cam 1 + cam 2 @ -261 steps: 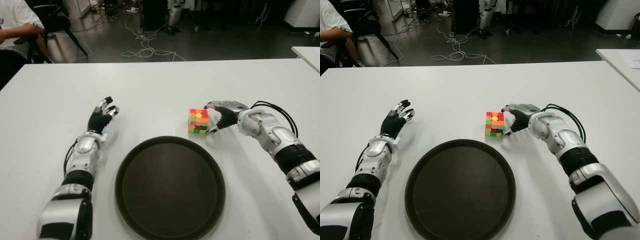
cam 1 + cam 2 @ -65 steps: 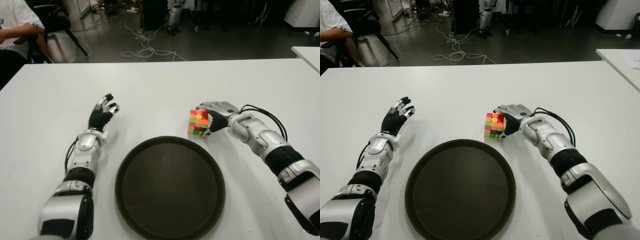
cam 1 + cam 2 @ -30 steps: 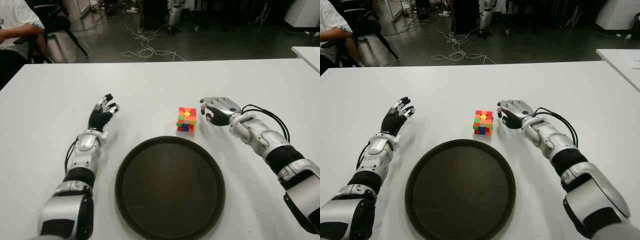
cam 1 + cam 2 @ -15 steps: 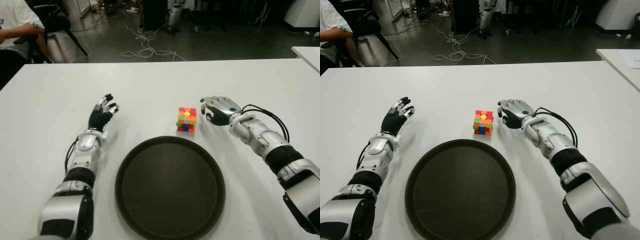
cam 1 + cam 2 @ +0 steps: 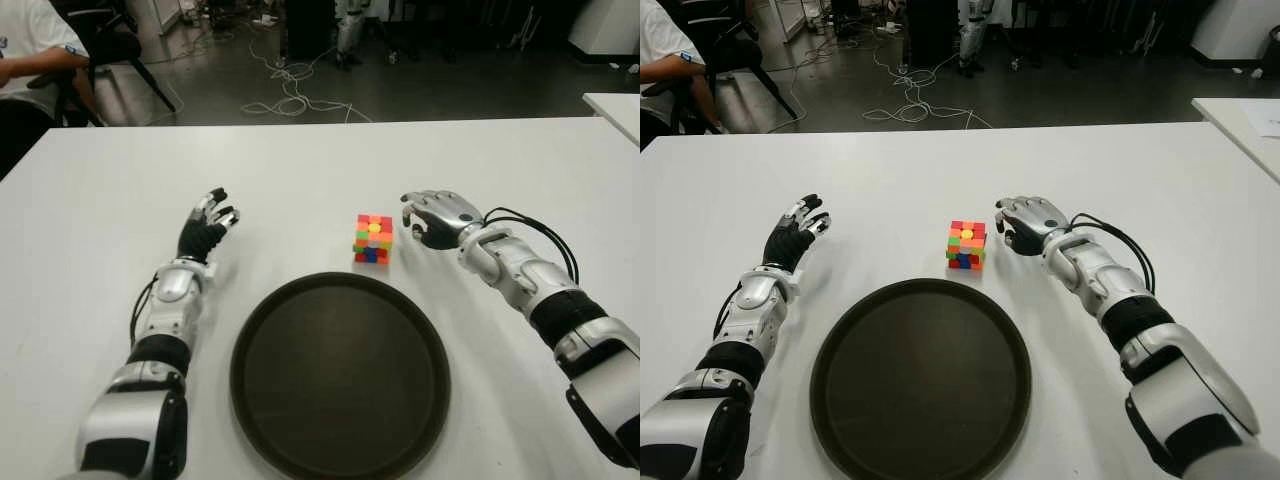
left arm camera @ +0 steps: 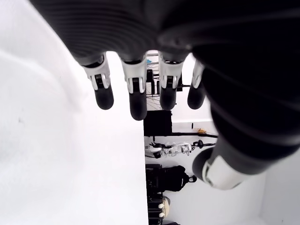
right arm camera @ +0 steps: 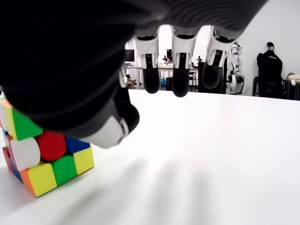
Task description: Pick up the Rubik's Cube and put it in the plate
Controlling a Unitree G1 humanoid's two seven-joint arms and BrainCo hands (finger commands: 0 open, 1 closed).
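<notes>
Left eye view: empty, loosely curled right hand (image 5: 432,219) beside Rubik's Cube (image 5: 373,238), plate (image 5: 340,375) nearby.

No readable text, labels, brands, numbers or signs in any view.
</notes>
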